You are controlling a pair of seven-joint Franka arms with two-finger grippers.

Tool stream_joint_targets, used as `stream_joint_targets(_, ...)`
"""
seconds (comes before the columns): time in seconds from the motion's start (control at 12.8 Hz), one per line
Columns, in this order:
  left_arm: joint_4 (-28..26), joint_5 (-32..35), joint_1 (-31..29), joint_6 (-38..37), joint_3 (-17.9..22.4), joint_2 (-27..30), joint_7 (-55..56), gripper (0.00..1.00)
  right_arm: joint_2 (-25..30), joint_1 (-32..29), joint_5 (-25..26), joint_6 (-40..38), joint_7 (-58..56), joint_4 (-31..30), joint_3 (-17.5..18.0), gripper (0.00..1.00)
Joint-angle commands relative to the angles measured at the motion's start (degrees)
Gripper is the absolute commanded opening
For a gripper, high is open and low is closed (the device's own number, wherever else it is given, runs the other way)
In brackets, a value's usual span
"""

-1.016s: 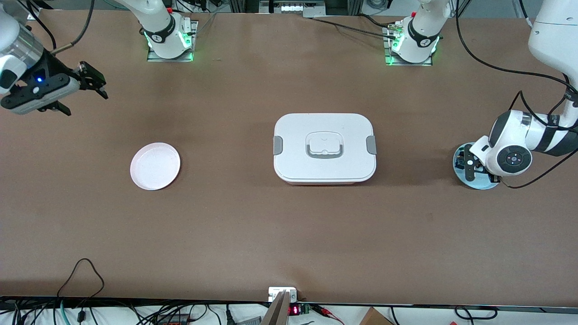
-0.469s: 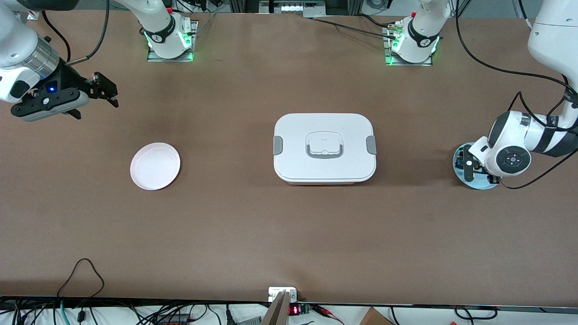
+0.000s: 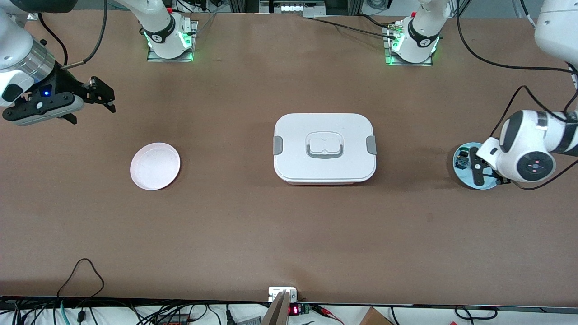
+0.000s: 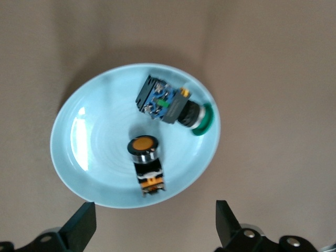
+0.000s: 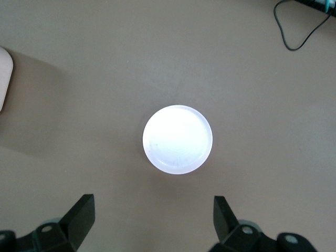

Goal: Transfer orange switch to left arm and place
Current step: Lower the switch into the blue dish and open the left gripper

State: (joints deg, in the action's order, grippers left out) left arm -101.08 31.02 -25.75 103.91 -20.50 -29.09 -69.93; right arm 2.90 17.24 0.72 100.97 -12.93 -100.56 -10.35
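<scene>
Now, left gripper (image 4: 152, 231): we hang spread wide over the blue plate (image 4: 79, 142), ready to straddle.
Orange switch (image 4: 145, 163): lies on that plate beside the green switch (image 4: 176, 105), not gripped.
Right gripper (image 5: 152, 228): we wait spread above the white plate (image 5: 177, 139).
Box (image 3: 324, 148): sits between both plates, so we must go round it.

On the desk (image 3: 271, 225) there is one box (image 3: 324, 148). There are two plates: a white plate (image 3: 155, 165) toward the right arm's end from the box, and a blue plate (image 4: 105, 157) toward the left arm's end from the box. The blue plate holds two switches: one orange switch (image 4: 145, 163) and one green switch (image 4: 173, 107). There are two arms, each with one gripper: left gripper (image 4: 152, 231), right gripper (image 5: 152, 228).
</scene>
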Motion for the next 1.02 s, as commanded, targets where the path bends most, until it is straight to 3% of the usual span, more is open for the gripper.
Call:
stream_joint_targets(0.0,6.3,-3.5,0.4,-10.1,-3.8,0.3,9.5,1.0,-1.9,0.4,0.2,-1.3,0.6,2.8,0.1,1.0)
stream_joint_targets(0.16,10.9,-5.0,0.3,-14.7,-9.1,0.3,19.2,1.0,-1.5,1.6,0.9,-4.4,2.1,2.9,0.2,1.0)
stream_joint_targets(0.23,14.2,-6.3,0.8,-17.8,-9.9,0.3,23.7,1.0,-1.5,1.6,1.0,-5.1,3.9,2.9,0.4,1.0)
stream_joint_targets(0.39,17.9,-8.2,3.6,-22.2,-10.1,0.2,31.0,1.0,-1.8,-2.7,0.9,-4.4,4.8,3.0,5.4,1.0)
stream_joint_targets(0.47,19.4,-8.9,4.4,-24.3,-10.2,0.2,34.9,1.0,-1.8,-6.7,1.1,-4.0,4.8,3.3,10.0,1.0)
stream_joint_targets(0.55,20.7,-9.9,5.4,-26.5,-10.3,0.2,38.1,1.0,-1.9,-9.1,1.1,-3.8,4.8,3.4,11.5,1.0)
stream_joint_targets(0.7,21.8,-11.0,11.0,-26.7,-7.9,2.4,43.4,1.0,-2.5,-11.2,1.0,-2.2,4.1,3.4,12.4,1.0)
stream_joint_targets(0.94,20.2,-18.4,17.2,-22.8,3.0,8.8,52.3,1.0,-2.8,-11.4,1.0,-1.0,3.9,3.4,12.3,1.0)
